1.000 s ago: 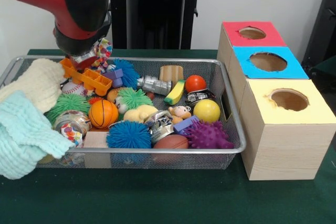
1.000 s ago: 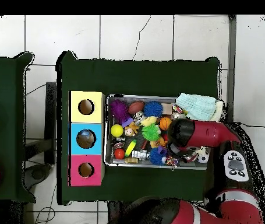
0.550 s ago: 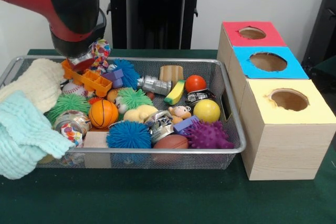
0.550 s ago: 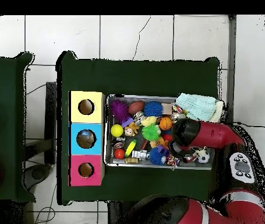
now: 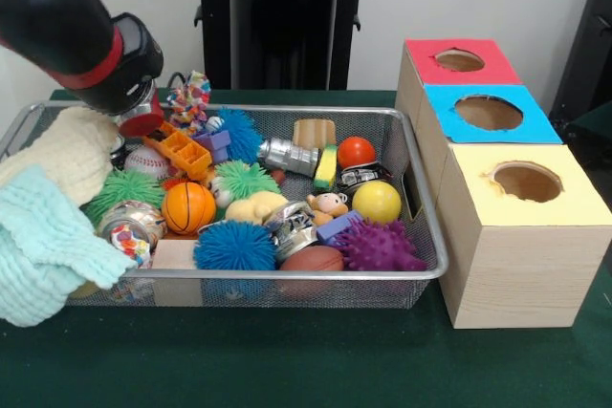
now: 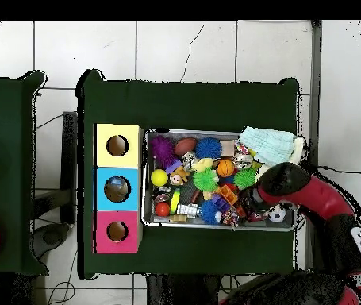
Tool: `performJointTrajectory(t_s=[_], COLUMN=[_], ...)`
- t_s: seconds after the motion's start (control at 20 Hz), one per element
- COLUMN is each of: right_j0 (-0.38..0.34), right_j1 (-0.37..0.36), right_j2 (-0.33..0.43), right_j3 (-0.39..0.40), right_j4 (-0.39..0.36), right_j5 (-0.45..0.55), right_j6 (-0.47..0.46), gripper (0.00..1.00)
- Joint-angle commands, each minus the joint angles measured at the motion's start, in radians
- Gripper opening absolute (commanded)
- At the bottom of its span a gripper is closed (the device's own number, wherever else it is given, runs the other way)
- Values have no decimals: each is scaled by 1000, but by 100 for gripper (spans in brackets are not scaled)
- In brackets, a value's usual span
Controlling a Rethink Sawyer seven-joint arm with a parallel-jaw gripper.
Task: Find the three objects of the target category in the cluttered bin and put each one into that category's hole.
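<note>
Green cloth covers the table (image 5: pixel 287 370), and a wire mesh bin (image 5: pixel 421 226) sits on it beside a row of three wooden boxes. Seen from the front, the boxes run along the bin's right edge: the yellow-topped box (image 5: pixel 521 236) nearest the camera, the blue-topped box (image 5: pixel 490 114) behind it, and the red-topped box (image 5: pixel 457 61) furthest back, each with one round hole in its top.

The red and black arm (image 5: pixel 72 31) leans over the bin's back left corner, and the gripper (image 5: pixel 140 123) under it is low among the toys there; I cannot tell how its fingers stand, since the arm's black body hides them. An orange block toy (image 5: pixel 182 151) lies just beside the gripper, with a baseball (image 5: pixel 145 161) under its edge.

A cream cloth (image 5: pixel 62 155) and a mint cloth (image 5: pixel 43 246) drape over the bin's left edge. Across the middle lie a small basketball (image 5: pixel 187 207), a green spiky ball (image 5: pixel 244 179), a blue spiky ball (image 5: pixel 234 246), a yellow ball (image 5: pixel 377 202), a red ball (image 5: pixel 356 152) and a purple spiky ball (image 5: pixel 376 246), the last near the bin's front right corner. A brown football (image 5: pixel 311 259) rests against the front edge.
</note>
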Motion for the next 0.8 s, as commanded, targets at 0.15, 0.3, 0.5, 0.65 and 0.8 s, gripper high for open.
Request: performJointTrajectory(t_s=[0.15,0.3,0.5,0.65,0.8], right_j0=[-107,-119,-142,-156,-170], right_j1=[249,239,236,223,187], right_j2=[287,309,324,342,371], right_j3=[241,258,273,308,375], right_j4=[168,199,208,209,227], right_j5=[-32,22,43,21,-12], right_j6=[-246,-213,-194,-184,-157], gripper=[100,100,100,100,100])
